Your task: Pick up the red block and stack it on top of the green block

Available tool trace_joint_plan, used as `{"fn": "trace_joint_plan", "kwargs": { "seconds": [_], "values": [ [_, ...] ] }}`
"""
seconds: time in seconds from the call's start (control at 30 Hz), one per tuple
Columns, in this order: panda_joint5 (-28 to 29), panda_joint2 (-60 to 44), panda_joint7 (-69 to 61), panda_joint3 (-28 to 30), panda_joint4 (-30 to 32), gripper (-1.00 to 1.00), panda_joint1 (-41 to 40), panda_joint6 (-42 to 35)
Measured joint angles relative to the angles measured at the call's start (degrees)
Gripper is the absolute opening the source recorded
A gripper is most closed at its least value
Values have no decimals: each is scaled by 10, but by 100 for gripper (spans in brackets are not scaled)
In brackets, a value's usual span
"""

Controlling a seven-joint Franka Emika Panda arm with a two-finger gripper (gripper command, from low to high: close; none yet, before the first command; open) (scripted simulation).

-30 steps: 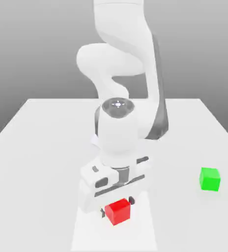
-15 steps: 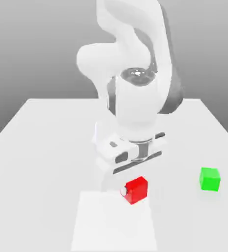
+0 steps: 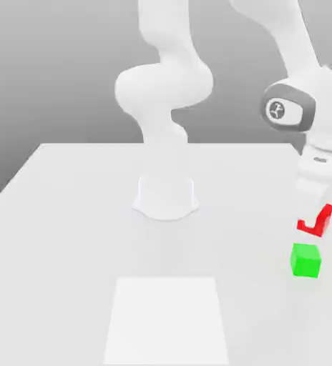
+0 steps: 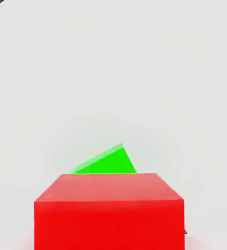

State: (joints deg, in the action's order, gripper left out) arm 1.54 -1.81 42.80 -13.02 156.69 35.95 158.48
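My gripper [image 3: 320, 212] is shut on the red block [image 3: 315, 226], which hangs in the air at the exterior view's right. One white finger covers part of the red cube there. The green block [image 3: 305, 260] rests on the white table directly beneath it, with a small gap between the two. In the hand view the red block [image 4: 109, 211] looms large and close, and the green block [image 4: 107, 163] peeks out from behind its far edge, turned a little relative to it.
The arm's round base [image 3: 166, 197] stands at the table's middle back. A paler square patch [image 3: 167, 319] marks the table's front centre. The table's right edge [image 3: 330, 197] runs close by the green block.
The arm has swung from the front centre to the exterior view's right, lifting the red block off the table and carrying it above the green block. The green block has not moved.
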Motion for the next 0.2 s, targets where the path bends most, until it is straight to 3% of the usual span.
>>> {"fn": "trace_joint_plan", "kwargs": {
  "seconds": [0.07,0.1,0.2],
  "values": [
    [28,-40,20,11,-2,-100,5,37],
    [38,-54,28,16,-2,100,8,50],
    [38,-54,28,16,-2,100,8,50]
  ]
}}
